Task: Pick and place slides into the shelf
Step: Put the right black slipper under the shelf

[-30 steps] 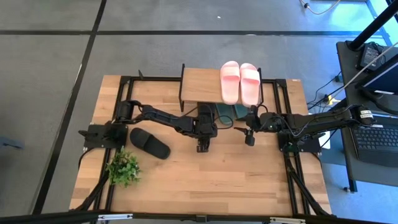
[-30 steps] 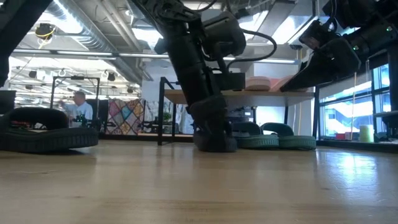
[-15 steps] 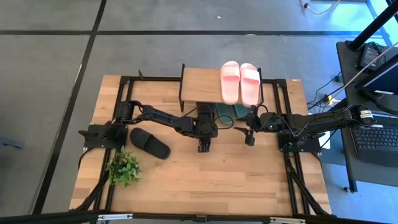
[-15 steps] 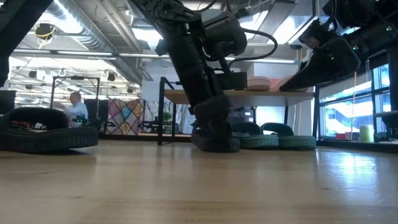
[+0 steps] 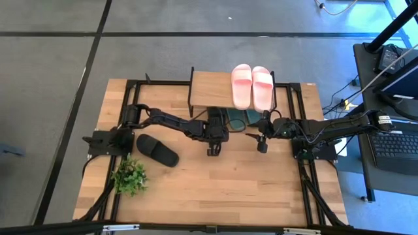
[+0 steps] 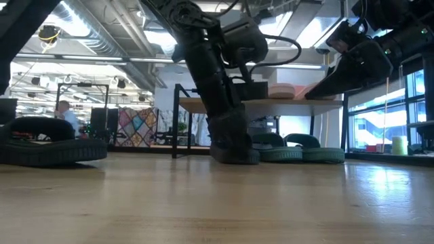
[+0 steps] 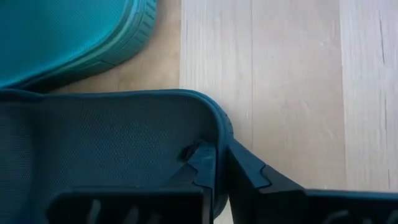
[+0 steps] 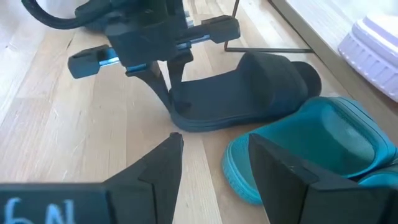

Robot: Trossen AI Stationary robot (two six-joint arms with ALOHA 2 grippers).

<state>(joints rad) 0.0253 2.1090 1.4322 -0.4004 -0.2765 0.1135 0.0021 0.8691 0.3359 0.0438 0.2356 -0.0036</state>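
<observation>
The shelf point(image 5: 209, 88) stands at the table's far middle, and a pale pink pair point(image 5: 252, 87) lies on the right of its top board. Dark green slides point(image 5: 238, 116) point(image 8: 311, 149) lie flat under it. A dark slide point(image 8: 242, 93), black in the right wrist view, lies in front of the shelf. My left gripper point(image 5: 212, 150) point(image 7: 221, 146) is shut on its near end. Another black slide point(image 5: 157, 150) lies sole-down at the table's left. My right gripper point(image 5: 261, 142) point(image 8: 214, 143) hovers open just right of the gripped slide, holding nothing. My left gripper pinches the dark slide's heel rim point(image 7: 217, 130) at its near end. One finger is on the footbed side and one is outside the edge. The fingers point(image 8: 163, 87) come from above, pointing down. The slide lies flat on the table, its strap end toward the shelf.
A small green plant point(image 5: 129, 176) stands near the front left. The shelf's thin black frame point(image 8: 261, 46) rises just beyond the slides. A wide stretch of bare wood point(image 5: 228, 189) lies toward the near edge. A person shows in the room far behind point(image 6: 64, 115).
My left gripper has shut on the dark slide's heel rim and has shifted slightly toward the shelf. The slide stays flat on the table.
</observation>
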